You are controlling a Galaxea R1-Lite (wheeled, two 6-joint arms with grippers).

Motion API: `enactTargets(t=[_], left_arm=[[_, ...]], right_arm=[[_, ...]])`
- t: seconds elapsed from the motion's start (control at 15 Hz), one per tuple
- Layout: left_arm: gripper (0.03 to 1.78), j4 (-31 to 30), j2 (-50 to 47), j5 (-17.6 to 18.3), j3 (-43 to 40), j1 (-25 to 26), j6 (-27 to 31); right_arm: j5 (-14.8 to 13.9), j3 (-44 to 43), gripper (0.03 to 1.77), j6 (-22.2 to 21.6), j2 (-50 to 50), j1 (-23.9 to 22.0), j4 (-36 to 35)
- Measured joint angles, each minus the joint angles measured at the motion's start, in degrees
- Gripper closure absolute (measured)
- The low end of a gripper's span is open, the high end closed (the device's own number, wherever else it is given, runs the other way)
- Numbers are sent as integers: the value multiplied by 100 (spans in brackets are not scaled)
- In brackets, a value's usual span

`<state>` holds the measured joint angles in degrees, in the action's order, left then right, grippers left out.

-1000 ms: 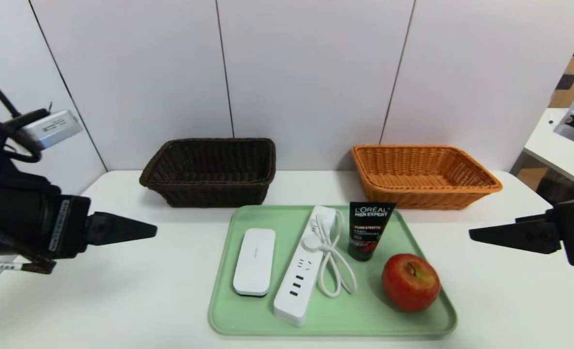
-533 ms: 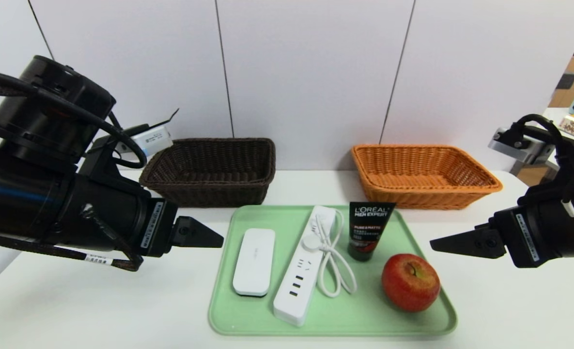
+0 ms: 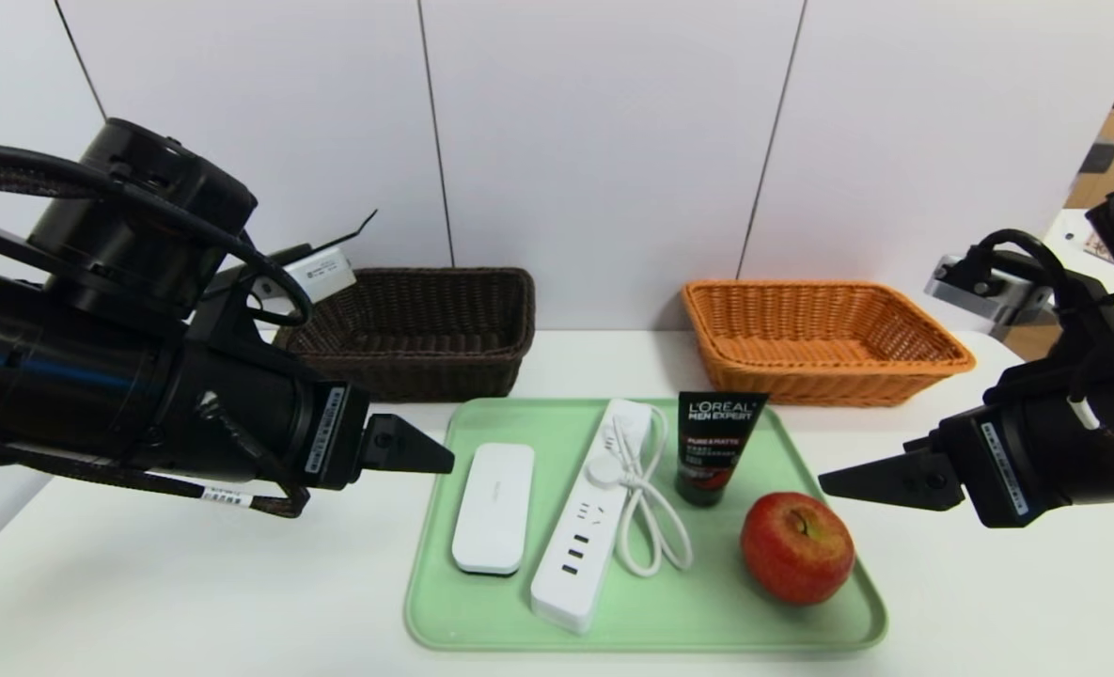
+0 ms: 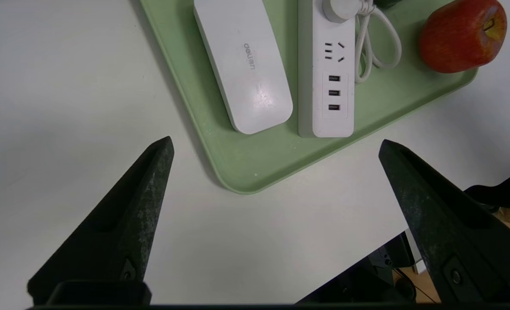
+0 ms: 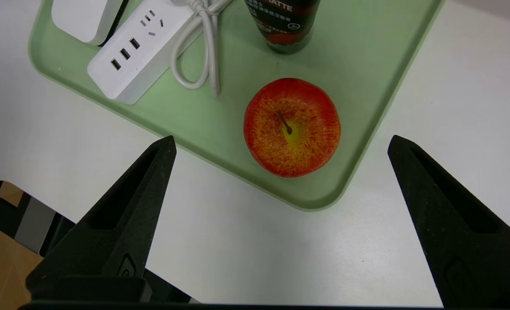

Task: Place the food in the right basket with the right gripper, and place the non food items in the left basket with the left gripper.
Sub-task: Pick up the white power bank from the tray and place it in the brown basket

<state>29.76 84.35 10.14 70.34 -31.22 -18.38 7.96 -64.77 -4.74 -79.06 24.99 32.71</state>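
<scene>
Nothing has been sorted yet, as far as the views show: the apple point(image 3: 797, 547), the only food here, sits in the green tray point(image 3: 651, 630) at its near right corner, and the three non-food items share the tray with it, so all four placements remain. From the apple, the black face-wash tube point(image 3: 714, 448) stands close by at about eleven o'clock in the head view, the white power strip point(image 3: 587, 517) with its looped cord lies at nine o'clock, and the white case point(image 3: 494, 508) lies beyond the strip on the tray's left side. The orange basket point(image 3: 824, 340) sits past the tray at about twelve o'clock from the apple and looks empty; the dark brown basket point(image 3: 425, 329) is at roughly ten o'clock, its visible part bare. The right gripper point(image 5: 280, 142) hovers above the table at the apple's three o'clock, jaws spread wide and holding nothing, with the apple framed between them in the right wrist view. The left gripper point(image 4: 276, 146), likewise wide open and empty, hangs off the tray's left edge, at nine o'clock from the case.
</scene>
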Motion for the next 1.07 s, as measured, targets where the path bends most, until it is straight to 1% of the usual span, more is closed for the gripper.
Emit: enactTargets(t=[0.13,0.2,0.33,0.53,0.67,0.73,0.87,1.07], left_arm=[[12,-140,146,-85,39,-152,22],[12,-123,256,-240,99,-268,17],[12,-71,534,-646,260,-496,-138],[12,1,1063,-1212,667,-786,-691],[12,124,1438,-1804,920,-937,-1014],[12,199,1603,-2007,1053,-992,-1179],[12,299,1888,-2119,1320,-1078,-1447],[12,310,2267,-2271,1541,-1232,-1634]], right_arm=[[-6,-46,10,1,-60,61,-2],[-11,-96,10,6,-88,72,-5],[-11,-177,10,21,-151,80,-5],[-28,-238,10,21,-247,83,-24],[-162,-257,10,41,-306,85,-35],[-251,-260,10,43,-341,96,-52],[-290,-265,10,37,-394,119,-200],[-290,-265,10,28,-438,124,-239]])
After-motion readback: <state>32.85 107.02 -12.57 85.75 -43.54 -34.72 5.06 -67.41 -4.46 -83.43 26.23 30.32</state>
